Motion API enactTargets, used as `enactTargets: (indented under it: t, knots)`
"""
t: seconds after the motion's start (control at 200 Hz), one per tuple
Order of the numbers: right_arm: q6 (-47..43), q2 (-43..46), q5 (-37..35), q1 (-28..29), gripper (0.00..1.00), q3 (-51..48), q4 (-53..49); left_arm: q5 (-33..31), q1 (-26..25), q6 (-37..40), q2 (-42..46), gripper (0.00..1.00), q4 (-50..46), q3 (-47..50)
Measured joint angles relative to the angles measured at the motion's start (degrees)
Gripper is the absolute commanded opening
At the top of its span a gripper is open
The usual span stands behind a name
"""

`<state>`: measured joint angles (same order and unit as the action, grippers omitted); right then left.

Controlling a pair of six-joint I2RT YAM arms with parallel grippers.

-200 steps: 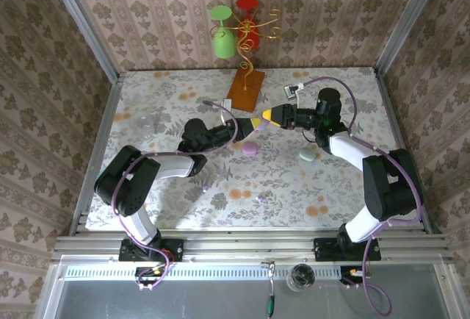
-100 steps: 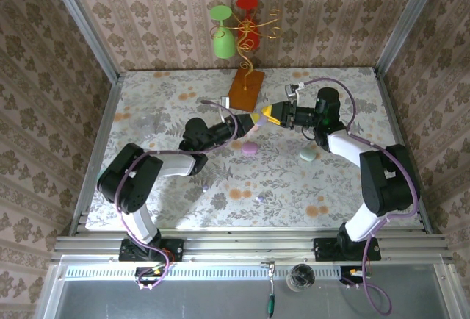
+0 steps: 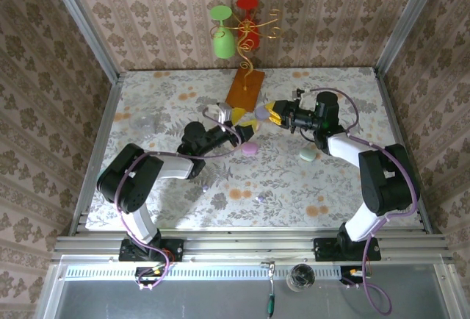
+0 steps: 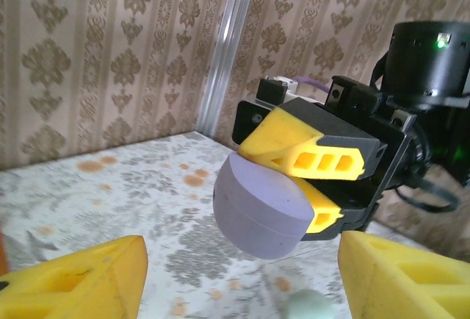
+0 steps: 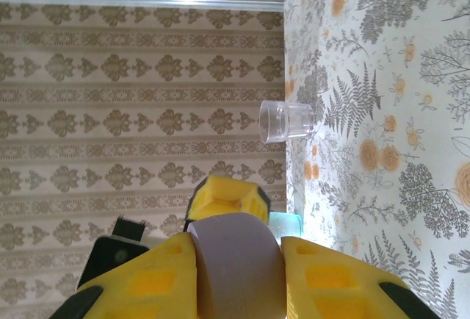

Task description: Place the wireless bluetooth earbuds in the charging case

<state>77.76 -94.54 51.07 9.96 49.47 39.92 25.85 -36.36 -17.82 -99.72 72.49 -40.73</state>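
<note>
Floral tabletop (image 3: 294,179), smooth rounded lilac case (image 4: 261,209)

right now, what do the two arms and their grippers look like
Both the left arm and right arm have white links between chunky black joint housings, each trailed by a looping purple cable. The left gripper and right gripper have black bodies and blunt yellow fingers with slotted cut-outs. A green light glows near the right wrist.
</note>
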Motion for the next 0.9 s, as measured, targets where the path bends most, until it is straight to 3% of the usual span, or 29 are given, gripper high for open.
enactTargets:
  t: [0.2,0.35,0.9]
  knots:
    - [2.23,1.07,-1.42,1.51,0.14,-1.64,0.15,0.46,0.02,13.46,-1.44,0.66,0.24,0.0]
    - [3.28,2.64,-1.42,2.99,0.13,-1.75,0.28,2.12,0.02,19.17,-2.12,0.66,0.26,-0.07]
    - [5.42,3.13,-1.42,5.49,0.12,-1.75,0.83,8.09,0.13,21.77,-2.21,0.43,0.42,-1.46]
